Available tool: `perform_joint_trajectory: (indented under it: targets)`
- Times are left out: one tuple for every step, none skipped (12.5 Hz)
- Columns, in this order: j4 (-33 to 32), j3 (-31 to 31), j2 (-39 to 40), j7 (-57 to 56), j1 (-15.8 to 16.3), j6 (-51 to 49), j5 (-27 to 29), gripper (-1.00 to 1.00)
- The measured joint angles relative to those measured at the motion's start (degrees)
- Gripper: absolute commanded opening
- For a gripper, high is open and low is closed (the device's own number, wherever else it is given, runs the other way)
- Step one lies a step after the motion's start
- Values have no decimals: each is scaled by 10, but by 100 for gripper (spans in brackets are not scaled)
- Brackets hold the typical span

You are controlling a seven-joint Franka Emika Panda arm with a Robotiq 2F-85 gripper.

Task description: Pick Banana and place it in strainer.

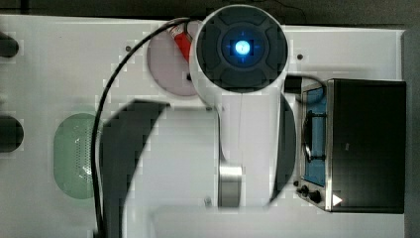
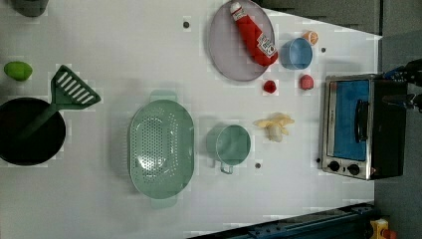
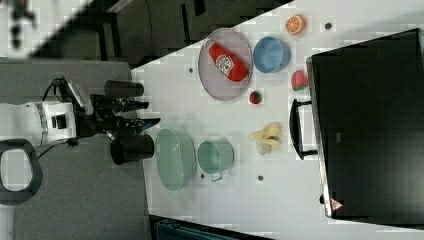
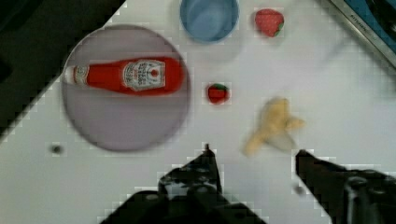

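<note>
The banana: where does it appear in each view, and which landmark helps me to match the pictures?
Top view: I cannot find it.
Left view: the banana lies between the teal cup and the toaster oven.
Right view: the banana lies between the cup and the oven's handle.
Wrist view: the banana lies just beyond the open pincer.
Shared landmark: the small strawberry close to the banana.
</note>
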Motion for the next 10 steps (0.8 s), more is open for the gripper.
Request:
perform_joint_trajectory:
  targets:
    - [-63,-10,-58,17,1,-66,-6,59]
    - [-116,-17,-127,22,-4,-132,-5,81]
    - [-156,-26,-191,24,-5,-170,-8,99]
    - [-175,-38,-244,25,-1,-175,-13,100]
    - [-176,-45,-284,27,-2,-168,-12,100]
    - [-158,-48,-308,34,-3,-157,-10,100]
    - [-140,-54,-322,39,1,-141,-9,100]
    - [-126,-57,-326,41,1,-114,-9,100]
    - [-122,-57,-320,41,-4,-98,-10,100]
    - [-124,-54,-302,41,-10,-98,-16,100]
